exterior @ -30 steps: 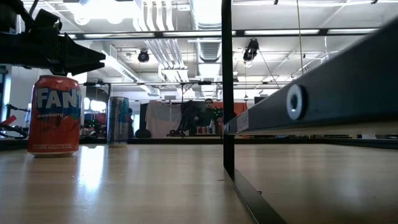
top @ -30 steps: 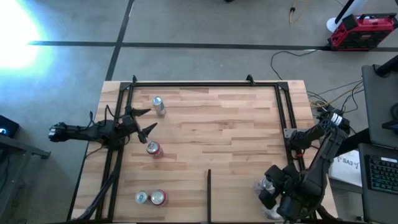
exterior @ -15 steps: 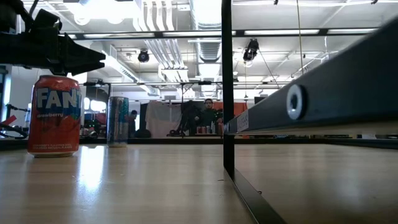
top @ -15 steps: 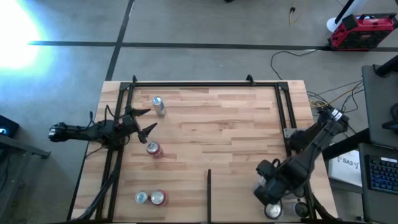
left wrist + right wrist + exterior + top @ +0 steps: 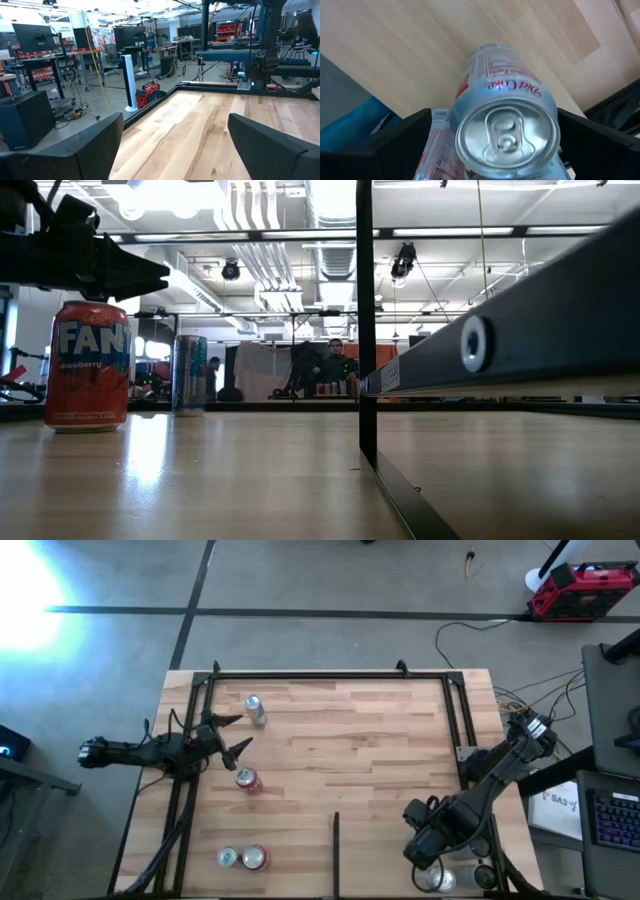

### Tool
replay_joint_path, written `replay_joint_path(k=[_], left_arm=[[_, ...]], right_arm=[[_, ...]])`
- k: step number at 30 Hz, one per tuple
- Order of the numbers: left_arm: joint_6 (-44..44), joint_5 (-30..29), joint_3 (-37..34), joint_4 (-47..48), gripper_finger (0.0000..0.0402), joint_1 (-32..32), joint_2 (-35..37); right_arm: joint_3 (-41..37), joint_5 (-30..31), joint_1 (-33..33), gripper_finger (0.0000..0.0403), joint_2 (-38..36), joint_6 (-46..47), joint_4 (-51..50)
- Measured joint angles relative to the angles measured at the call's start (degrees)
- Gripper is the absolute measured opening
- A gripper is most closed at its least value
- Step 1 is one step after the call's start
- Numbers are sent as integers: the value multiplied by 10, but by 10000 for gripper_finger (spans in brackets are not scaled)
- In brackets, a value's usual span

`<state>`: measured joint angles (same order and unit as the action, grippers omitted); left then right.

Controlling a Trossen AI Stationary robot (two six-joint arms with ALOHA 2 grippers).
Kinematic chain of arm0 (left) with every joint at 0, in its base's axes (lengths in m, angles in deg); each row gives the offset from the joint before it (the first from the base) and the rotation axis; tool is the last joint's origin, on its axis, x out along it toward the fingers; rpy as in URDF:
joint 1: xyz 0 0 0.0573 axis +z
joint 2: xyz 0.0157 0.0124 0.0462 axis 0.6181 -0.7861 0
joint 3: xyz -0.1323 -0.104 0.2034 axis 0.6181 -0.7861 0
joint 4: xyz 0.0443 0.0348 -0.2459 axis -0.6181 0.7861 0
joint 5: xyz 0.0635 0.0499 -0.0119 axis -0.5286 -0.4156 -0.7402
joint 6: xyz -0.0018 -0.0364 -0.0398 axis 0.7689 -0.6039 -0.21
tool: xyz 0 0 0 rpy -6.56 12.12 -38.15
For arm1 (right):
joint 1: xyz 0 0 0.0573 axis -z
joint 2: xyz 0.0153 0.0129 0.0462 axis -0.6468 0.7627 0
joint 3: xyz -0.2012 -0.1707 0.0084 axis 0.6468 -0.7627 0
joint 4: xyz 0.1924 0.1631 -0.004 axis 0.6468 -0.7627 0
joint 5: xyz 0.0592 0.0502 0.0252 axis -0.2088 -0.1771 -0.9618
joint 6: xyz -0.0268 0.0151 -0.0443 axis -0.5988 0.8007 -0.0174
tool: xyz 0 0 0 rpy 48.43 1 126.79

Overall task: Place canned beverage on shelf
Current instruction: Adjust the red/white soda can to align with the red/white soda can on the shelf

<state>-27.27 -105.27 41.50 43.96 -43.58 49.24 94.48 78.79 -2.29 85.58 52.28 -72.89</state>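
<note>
The shelf [image 5: 380,740] is a light wooden board with a black tube frame and a short dark divider strip [image 5: 337,850]. My right gripper [image 5: 420,848] is over its near right corner, open around a silver Diet Coke can [image 5: 505,115]. A second silver can [image 5: 440,880] stands beside it and also shows in the right wrist view [image 5: 436,150]. My left gripper [image 5: 243,732] is open and empty at the left side, above a red can [image 5: 247,780] and near a slim silver can [image 5: 256,710]. Both cans stand upright on their bases. My right gripper has the Diet Coke can's side wall [image 5: 547,107] between its two fingers [image 5: 592,145], one on each side. The fingers come from above, pointing down. The can's top faces the wrist. Whether its base is clear of the board is hidden by the can itself.
A silver-topped can [image 5: 228,858] and a red can [image 5: 256,858] stand near the front left. In the low view the red can [image 5: 86,366] and slim can [image 5: 189,373] stand left of the divider [image 5: 365,330]. Bare board lies mid-shelf.
My right gripper has turned a little at the near right corner, over the board. The second silver can stays by the near edge.
</note>
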Motion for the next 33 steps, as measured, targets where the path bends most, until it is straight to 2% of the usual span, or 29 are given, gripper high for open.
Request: replay_joint_path(k=[5, 11, 33], left_arm=[[0, 0, 0, 0, 343, 0, 0], [0, 0, 0, 0, 343, 0, 0], [0, 0, 0, 0, 343, 0, 0]], right_arm=[[-8, 13, 0, 372, 0, 24, 7], [-16, 18, 0, 288, 0, 60, 29], [-18, -3, 0, 287, -9, 290, -14]])
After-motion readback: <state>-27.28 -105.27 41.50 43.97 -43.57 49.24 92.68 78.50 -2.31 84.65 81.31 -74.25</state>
